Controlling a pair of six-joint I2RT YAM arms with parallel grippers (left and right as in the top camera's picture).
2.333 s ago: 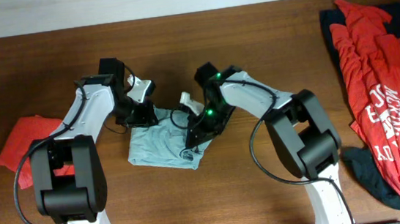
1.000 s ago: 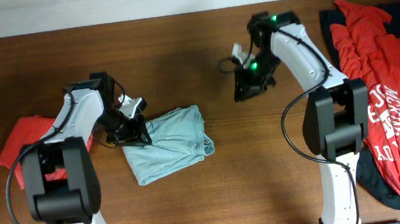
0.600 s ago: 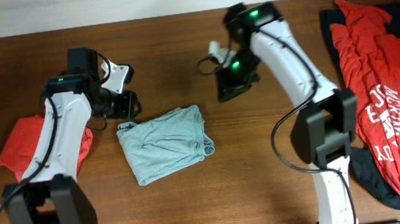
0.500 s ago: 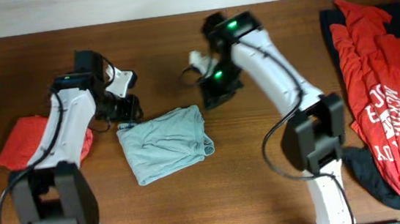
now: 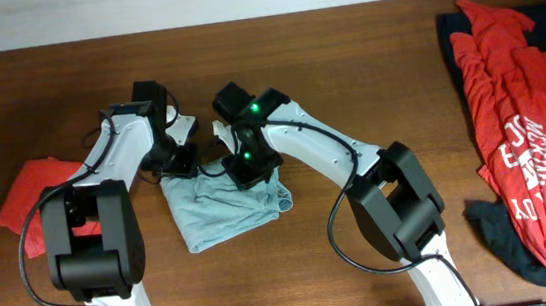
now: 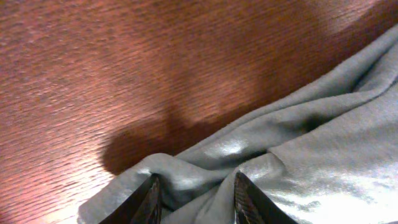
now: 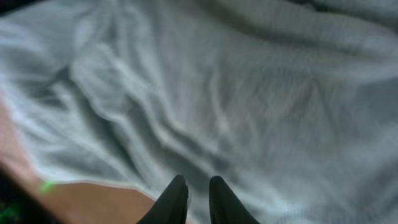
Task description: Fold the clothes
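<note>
Overhead: grey-green garment (image 5: 223,206) lies crumpled left of the desk's centre. The left gripper (image 5: 182,163) is down at its far-left corner and the right gripper (image 5: 247,167) sits on its far edge, both arms covering that edge. Red cloth (image 5: 29,194) by the left edge; red shirt (image 5: 525,109) over a dark garment (image 5: 496,227) along the right edge

Left wrist: fingers (image 6: 151,198) apart, a cloth ridge between them, grip can't be told; bare desk (image 6: 93,62) beyond

Right wrist: jaws almost together, tips over wrinkled cloth
</note>
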